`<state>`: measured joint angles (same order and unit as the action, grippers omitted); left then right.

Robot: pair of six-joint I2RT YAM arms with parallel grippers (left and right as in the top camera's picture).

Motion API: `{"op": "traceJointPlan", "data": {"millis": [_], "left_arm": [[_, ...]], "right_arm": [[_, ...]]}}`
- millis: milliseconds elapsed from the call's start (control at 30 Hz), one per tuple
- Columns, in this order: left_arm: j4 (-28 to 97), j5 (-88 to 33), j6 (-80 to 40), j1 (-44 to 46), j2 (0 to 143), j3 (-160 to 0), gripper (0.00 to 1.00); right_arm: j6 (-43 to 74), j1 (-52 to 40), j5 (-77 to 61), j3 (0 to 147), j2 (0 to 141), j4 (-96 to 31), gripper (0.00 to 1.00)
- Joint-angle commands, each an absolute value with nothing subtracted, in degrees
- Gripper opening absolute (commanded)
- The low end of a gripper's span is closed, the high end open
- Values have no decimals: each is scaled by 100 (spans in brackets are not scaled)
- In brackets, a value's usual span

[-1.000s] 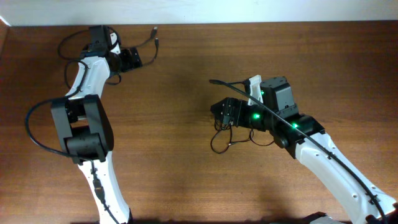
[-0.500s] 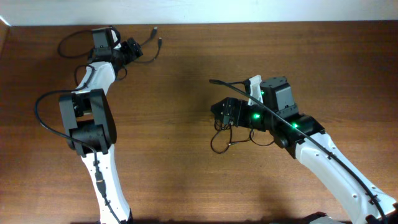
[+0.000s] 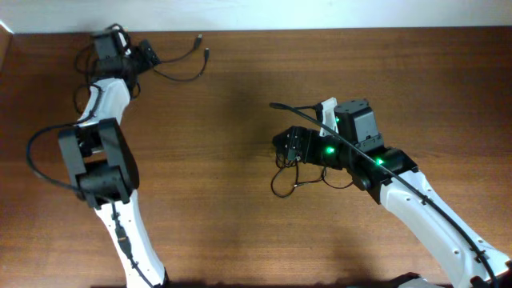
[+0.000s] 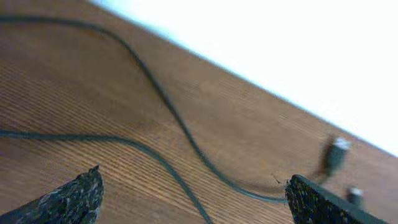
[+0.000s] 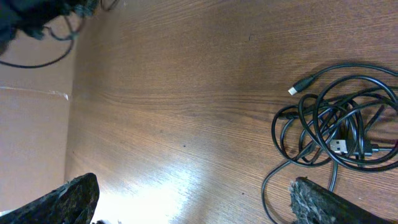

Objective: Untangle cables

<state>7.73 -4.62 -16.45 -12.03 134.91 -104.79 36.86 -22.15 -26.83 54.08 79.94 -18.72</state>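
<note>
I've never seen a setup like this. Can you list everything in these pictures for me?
table: one, brown wood, fills the scene
wall: one white strip, along the table's far edge
tangled bunch of cables: one bunch, black, number of cords inside cannot be told, on the table by the right arm's jaws; a silver plug shows in it
loose cable: two black strands with two plug ends, one cord or two cannot be told, wavy on the table at the far left, under the left arm's jaws
left arm: one, white and black, reaching to the far left corner, jaws open and holding nothing
right arm: one, white and black with green lights, at centre right, jaws open and holding nothing
</note>
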Motion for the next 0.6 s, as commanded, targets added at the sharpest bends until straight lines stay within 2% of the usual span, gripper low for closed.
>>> {"op": "traceJointPlan", "data": {"millis": [0, 67, 100, 167, 267, 300, 400, 500, 567], "left_arm": [[1153, -1127, -1553, -1216, 12794, -10484, 93], [1597, -1249, -1557, -1214, 12317, -10484, 93], [1804, -1275, -1559, -1214, 12125, -10484, 99], [2449, -1474, -1575, -1216, 11625, -10484, 99], [3413, -2569, -1577, -1203, 10997, -10484, 99], [3658, -3369, -1575, -1175, 10930, -10484, 99], [3990, -4134, -1520, -1004, 10954, -10484, 99], [4469, -4259, -250, -410, 10954, -10484, 99], [4641, -3782, -19, 19, 10954, -10484, 99]], "right_arm": [[3618, -2211, -2606, 5380, 7990, -1868, 98], [3618, -2211, -2606, 5380, 7990, -1868, 98], [3618, -2211, -2606, 5380, 7990, -1865, 98], [3621, -2211, -2606, 5380, 7990, -1861, 99], [3621, -2211, -2648, 5380, 7990, -1870, 98], [3621, -2211, -2753, 5380, 7988, -1874, 99], [3623, -2211, -2829, 5380, 7988, -1874, 99], [3621, -2211, -2936, 5380, 7988, -1933, 99], [3623, -2211, -2991, 5380, 7988, -1957, 98]]}}
